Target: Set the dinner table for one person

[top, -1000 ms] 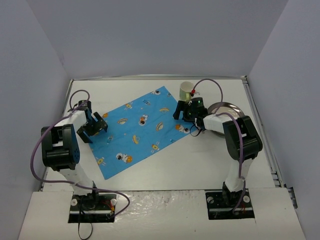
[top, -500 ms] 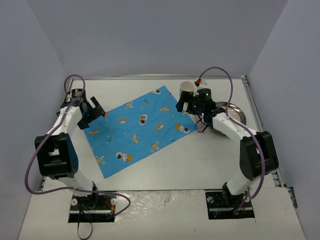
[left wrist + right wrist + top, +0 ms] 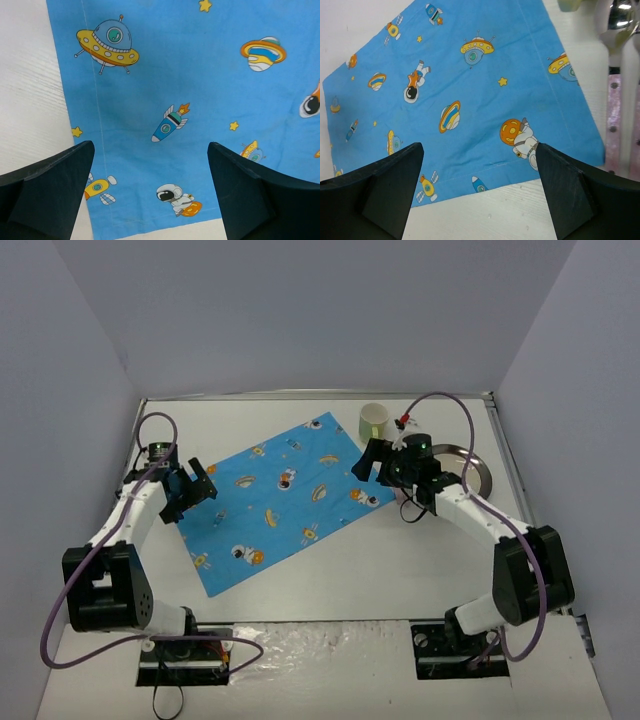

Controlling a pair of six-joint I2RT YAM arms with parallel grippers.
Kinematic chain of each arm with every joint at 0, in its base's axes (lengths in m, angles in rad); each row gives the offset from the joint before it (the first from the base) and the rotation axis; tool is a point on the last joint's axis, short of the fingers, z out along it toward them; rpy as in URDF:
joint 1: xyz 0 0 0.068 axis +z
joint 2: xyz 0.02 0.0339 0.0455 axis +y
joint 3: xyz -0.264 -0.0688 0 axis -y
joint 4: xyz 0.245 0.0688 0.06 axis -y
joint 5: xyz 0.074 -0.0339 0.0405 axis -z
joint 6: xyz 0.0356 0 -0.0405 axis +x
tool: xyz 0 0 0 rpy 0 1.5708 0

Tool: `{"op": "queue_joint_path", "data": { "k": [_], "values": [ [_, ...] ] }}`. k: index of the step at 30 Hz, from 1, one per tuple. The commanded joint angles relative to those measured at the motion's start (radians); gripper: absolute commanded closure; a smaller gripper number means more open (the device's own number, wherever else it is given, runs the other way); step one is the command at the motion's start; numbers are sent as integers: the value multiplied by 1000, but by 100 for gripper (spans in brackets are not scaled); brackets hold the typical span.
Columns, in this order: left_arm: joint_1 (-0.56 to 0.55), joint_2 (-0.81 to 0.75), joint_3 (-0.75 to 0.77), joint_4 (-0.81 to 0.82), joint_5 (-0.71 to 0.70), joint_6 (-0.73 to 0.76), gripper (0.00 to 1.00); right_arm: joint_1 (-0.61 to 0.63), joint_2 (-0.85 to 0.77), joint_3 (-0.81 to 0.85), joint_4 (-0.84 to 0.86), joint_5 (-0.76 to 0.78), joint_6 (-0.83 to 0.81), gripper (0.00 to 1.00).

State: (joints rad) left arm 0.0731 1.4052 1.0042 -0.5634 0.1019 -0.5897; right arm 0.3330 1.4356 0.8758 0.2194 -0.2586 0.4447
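Note:
The white dinner table [image 3: 400, 560] bears a blue cartoon-print placemat [image 3: 270, 505], lying askew. My left gripper [image 3: 190, 490] is open and empty over the placemat's left edge. In the left wrist view [image 3: 150, 200] its fingers straddle the cloth [image 3: 190, 85] near a corner. My right gripper [image 3: 375, 465] is open and empty over the placemat's right corner. In the right wrist view [image 3: 477, 195] it hovers above the cloth's edge [image 3: 470, 100]. A pale green cup [image 3: 374, 420] stands just behind the right gripper.
A round metal plate [image 3: 468, 462] lies right of the right gripper, partly hidden by the arm. Two utensils with pink handles [image 3: 612, 130] lie beside the placemat's corner, one a spoon with a shiny bowl [image 3: 615, 20]. Grey walls enclose the table.

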Motion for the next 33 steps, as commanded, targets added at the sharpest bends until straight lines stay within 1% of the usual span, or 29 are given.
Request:
{"op": "queue_joint_path", "data": {
  "k": [1, 4, 6, 9, 12, 14, 16, 18, 20, 24, 29, 33],
  "values": [
    [-4, 41, -2, 97, -18, 17, 7, 16, 97, -23, 196, -89, 81, 10],
    [-4, 100, 16, 121, -13, 11, 9, 44, 170, -14, 292, -85, 118, 16],
    [-4, 129, 27, 146, -10, 10, 12, 107, 224, 35, 334, -67, 121, 28],
    [-4, 143, 28, 168, -15, 13, 16, 166, 282, 86, 427, -38, 133, 40],
    [-4, 174, 24, 178, -19, 18, 20, 205, 365, 129, 556, -19, 188, 55],
    [-4, 191, 20, 180, -21, 19, 22, 213, 408, 140, 621, -2, 230, 59],
    [-4, 213, 12, 183, -20, 16, 27, 216, 474, 149, 677, 25, 283, 62],
    [-4, 231, 6, 188, -19, 13, 28, 215, 530, 158, 735, 34, 312, 62],
    [0, 256, 7, 188, -19, 8, 28, 213, 584, 175, 741, 31, 321, 62],
    [12, 307, 13, 184, -10, -10, 29, 194, 630, 169, 748, 25, 316, 62],
    [17, 325, 7, 192, 6, -28, 29, 148, 583, 80, 767, 34, 292, 62],
    [17, 329, 1, 195, 9, -41, 29, 85, 492, -45, 763, 28, 256, 61]
  ]
}}
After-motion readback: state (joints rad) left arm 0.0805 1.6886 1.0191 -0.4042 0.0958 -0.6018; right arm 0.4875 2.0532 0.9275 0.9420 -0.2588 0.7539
